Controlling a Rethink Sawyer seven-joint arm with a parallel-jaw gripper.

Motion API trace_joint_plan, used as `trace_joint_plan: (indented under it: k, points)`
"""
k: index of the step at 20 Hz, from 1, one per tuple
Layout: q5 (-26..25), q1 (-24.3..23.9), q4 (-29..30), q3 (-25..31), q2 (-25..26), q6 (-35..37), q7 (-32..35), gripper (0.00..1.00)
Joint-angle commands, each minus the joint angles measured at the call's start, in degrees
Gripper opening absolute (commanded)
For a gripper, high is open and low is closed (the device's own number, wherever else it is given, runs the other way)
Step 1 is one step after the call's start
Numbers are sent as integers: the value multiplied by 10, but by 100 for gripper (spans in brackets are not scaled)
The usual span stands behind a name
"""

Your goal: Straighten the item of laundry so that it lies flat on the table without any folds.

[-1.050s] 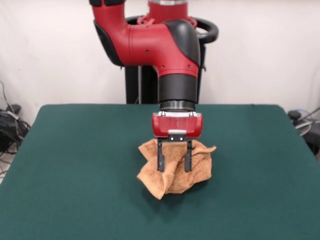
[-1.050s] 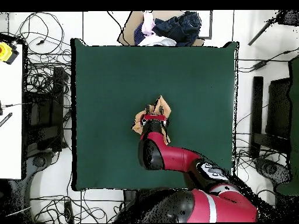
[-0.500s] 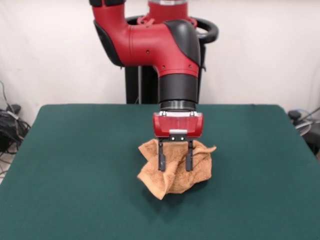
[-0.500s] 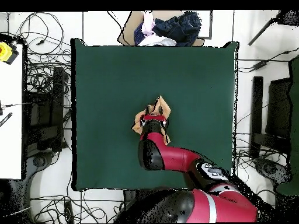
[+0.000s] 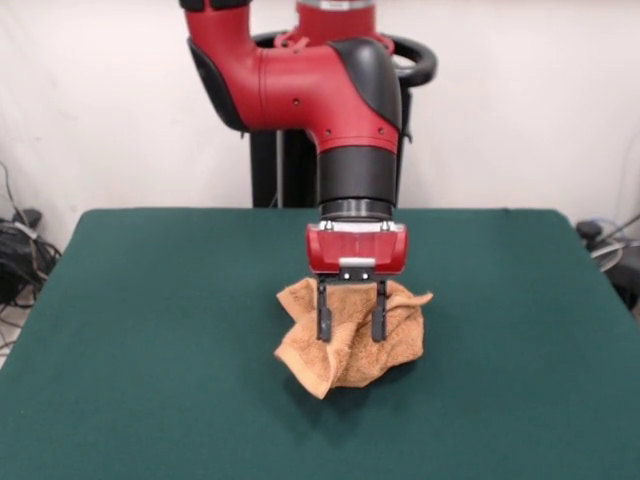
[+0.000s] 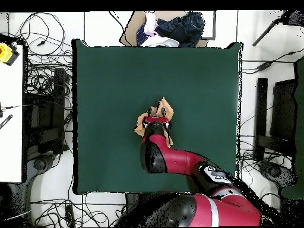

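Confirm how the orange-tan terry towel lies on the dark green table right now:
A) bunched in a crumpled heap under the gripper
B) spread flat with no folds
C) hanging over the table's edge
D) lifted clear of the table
A: the orange-tan terry towel sits as a crumpled, folded heap near the middle of the dark green table, with the red and black gripper directly over it, jaws apart.

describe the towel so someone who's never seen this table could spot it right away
Look at the middle of the dark green table, directly under the red arm's gripper. The towel is the crumpled orange-tan terry heap there, the only thing lying on the green top.
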Motion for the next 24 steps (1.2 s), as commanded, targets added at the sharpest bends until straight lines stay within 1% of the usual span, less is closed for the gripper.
trace_joint_plan:
  k: [1,8,14,24]
  points:
    - [-2,14,-28,-3,-19,55,80,100]
    - [-9,13,-31,-12,-21,57,70,100]
    - [0,27,-32,-30,-32,68,59,100]
    - [-1,32,-45,-32,-13,58,65,100]
